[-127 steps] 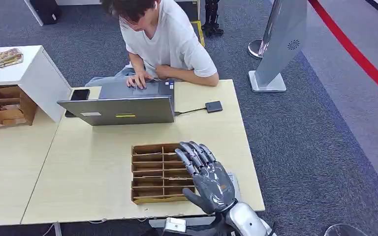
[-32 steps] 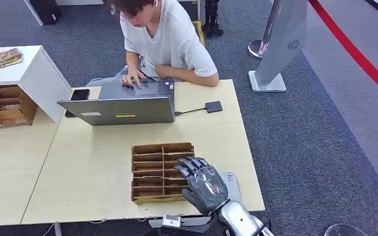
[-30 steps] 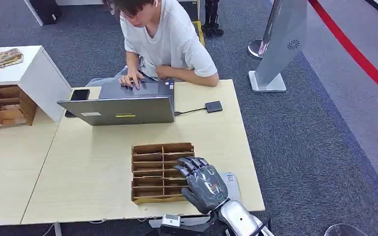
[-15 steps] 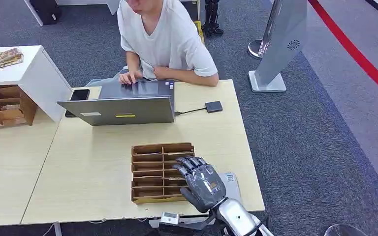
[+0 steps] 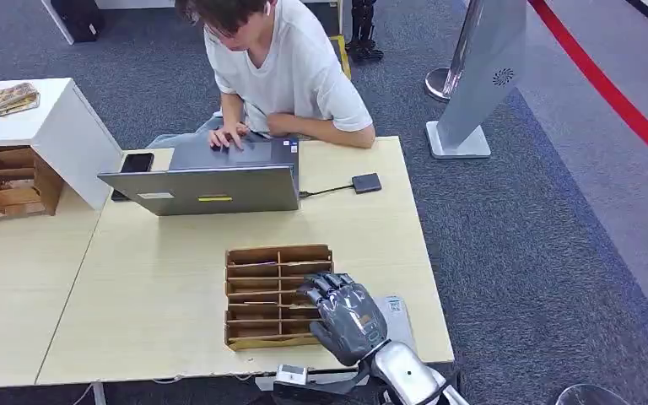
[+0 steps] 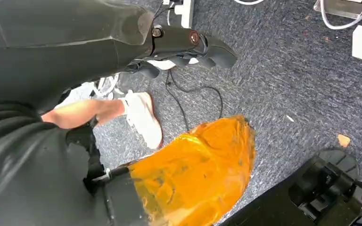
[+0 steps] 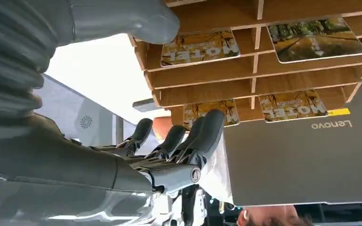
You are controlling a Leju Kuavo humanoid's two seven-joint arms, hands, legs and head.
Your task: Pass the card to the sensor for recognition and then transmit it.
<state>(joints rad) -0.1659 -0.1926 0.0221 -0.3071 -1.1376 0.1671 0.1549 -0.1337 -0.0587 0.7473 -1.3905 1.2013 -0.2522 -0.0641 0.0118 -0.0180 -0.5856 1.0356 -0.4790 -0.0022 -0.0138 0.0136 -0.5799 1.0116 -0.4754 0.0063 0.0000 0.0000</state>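
Wood table (image 5: 160, 287) | right robot hand (image 5: 348, 314) empty, fingers apart, over card rack (image 5: 274, 295) edge | left unclear

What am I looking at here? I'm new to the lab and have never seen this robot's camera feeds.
These are three cameras on a humanoid robot. The head view looks down on a table. The right hand, grey with dark fingers, hovers at a wooden slotted rack and holds nothing yet. The right wrist view, turned upside down, shows hotel cards in that rack. Across the table, a person types on a laptop; a small black sensor is wired to it. The left wrist view looks down at carpet, with the left hand hanging.
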